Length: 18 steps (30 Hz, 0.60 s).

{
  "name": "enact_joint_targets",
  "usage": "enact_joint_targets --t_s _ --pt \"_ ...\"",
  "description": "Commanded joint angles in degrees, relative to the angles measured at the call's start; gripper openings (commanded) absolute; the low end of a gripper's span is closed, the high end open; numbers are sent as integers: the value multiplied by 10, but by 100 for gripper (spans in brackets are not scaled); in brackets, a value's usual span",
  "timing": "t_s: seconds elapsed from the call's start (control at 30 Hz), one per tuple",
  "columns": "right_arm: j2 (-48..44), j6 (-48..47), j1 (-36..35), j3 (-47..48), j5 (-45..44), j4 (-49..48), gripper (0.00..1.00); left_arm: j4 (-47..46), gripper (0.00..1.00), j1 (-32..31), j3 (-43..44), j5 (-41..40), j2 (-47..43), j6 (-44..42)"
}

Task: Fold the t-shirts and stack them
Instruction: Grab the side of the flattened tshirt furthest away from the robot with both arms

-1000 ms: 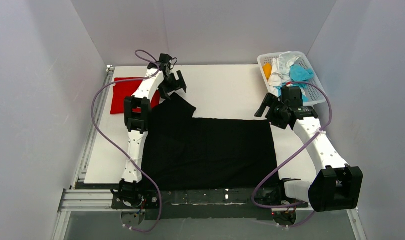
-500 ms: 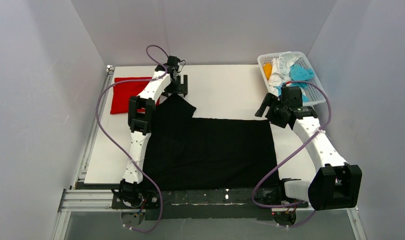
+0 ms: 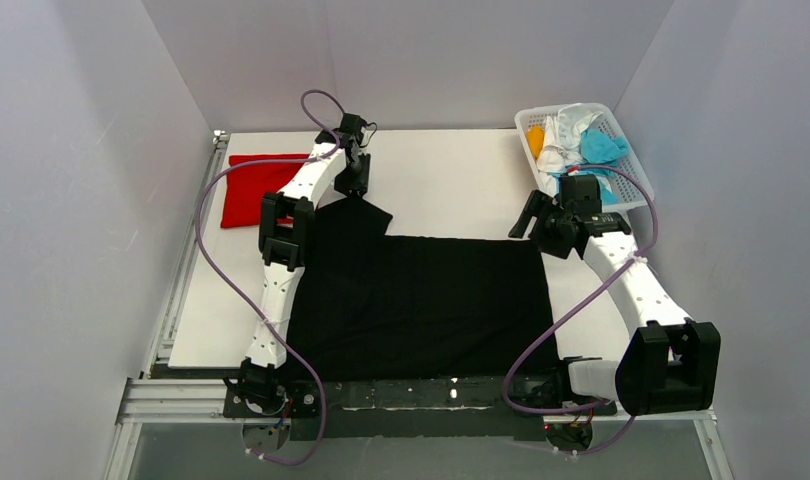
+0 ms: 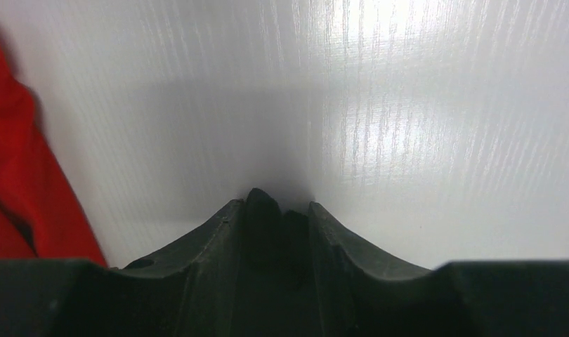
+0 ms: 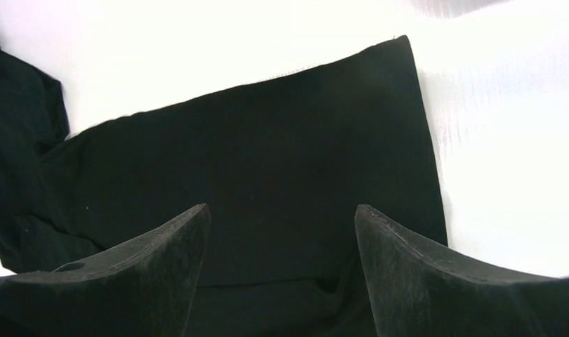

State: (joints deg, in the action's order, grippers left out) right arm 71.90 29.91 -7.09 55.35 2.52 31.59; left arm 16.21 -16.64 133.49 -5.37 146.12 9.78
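T-shirt of plain black cloth [image 3: 421, 300], large, lay spread flat across the middle of the white table [image 3: 451, 170], one sleeve jutting toward the upper left. The left gripper [image 3: 353, 185] stood at that sleeve's tip, jaws pinched on a fold of the black cloth. A bright red cloth t-shirt [image 3: 249, 190] lay just left of it. The right gripper [image 3: 534, 215] hovered over the black shirt's upper right corner, jaws wide apart and empty. A white plastic lattice basket [image 3: 529, 112] holding cyan, white and orange cloths sat at upper right.
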Motion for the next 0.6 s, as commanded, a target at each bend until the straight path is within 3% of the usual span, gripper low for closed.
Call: enact_joint_targets --t_s 0.0,0.07,0.13,0.17,0.33,0.57 --pt "17 -8 3 8 -12 -11 83 78 34 1 -3 -24 3 -17" --pt "27 -9 3 16 -21 -10 81 79 22 1 6 -27 5 -17" --pt "41 0 3 28 -51 -6 79 83 2 1 16 -35 6 -14" --pt "50 7 3 35 -67 -4 77 86 0 1 19 -39 5 -11" --pt "133 40 2 94 -139 2 72 88 0 1 1 -18 -20 14" --pt "315 76 2 240 -222 94 63 88 0 1 -60 -16 -88 31"
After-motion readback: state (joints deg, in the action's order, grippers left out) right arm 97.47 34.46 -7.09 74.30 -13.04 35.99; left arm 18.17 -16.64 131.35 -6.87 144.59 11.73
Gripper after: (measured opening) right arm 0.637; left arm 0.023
